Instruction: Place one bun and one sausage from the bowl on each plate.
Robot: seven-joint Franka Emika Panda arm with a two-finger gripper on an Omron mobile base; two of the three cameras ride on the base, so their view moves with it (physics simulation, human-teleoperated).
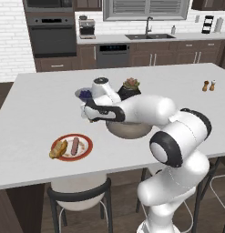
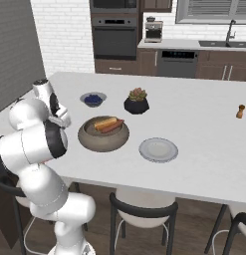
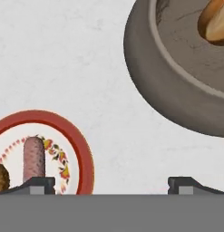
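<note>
One white counter (image 2: 204,124) fills the middle of a kitchen, and everything sits on it around the bowl (image 2: 103,134), the landmark. A white arm (image 1: 145,111) reaches over the bowl from the near edge. The bowl is wide, shallow and grey-brown, and a bun (image 2: 104,122) and a sausage (image 2: 112,126) lie side by side inside it. A red-rimmed plate (image 1: 72,147) lies to the bowl's left, well apart, carrying a bun (image 1: 58,148) and a sausage (image 1: 75,145). A plain grey plate (image 2: 158,149) lies just right of the bowl, bare. A black plant pot (image 2: 137,102) stands behind the bowl. A small berry bowl (image 2: 93,98) stands behind and left. The gripper (image 3: 111,183) hangs above bare counter between bowl and red plate, fingers spread wide, holding nothing. Two small shakers (image 1: 208,85) stand far right of the bowl.
</note>
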